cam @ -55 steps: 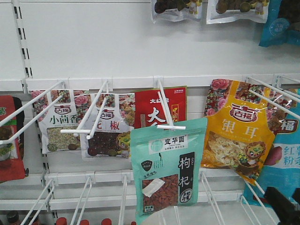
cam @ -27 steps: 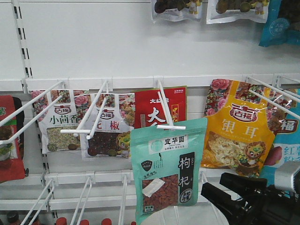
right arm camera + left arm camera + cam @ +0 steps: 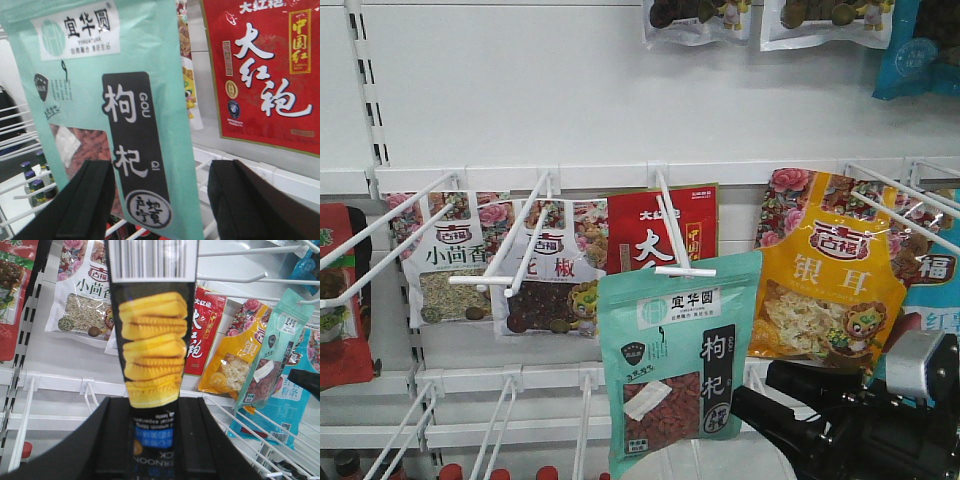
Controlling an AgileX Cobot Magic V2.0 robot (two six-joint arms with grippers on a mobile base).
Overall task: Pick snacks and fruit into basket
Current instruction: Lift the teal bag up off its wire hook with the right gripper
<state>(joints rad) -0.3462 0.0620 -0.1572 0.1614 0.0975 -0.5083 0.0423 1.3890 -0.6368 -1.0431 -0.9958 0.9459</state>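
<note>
My left end effector is nearest, closed on a black biscuit pack that stands up between its fingers, barcode at the top. My right end effector is wide open and holds nothing. The finger on the left overlaps the bottom edge of the snacks, but I can't tell if it touches; the other finger stands apart to the right. The snacks hang at the front tip of a white peg hook, centre of the rack. Just behind is a red pouch, to the right an orange-yellow pouch, and farthest the white back panel.
</note>
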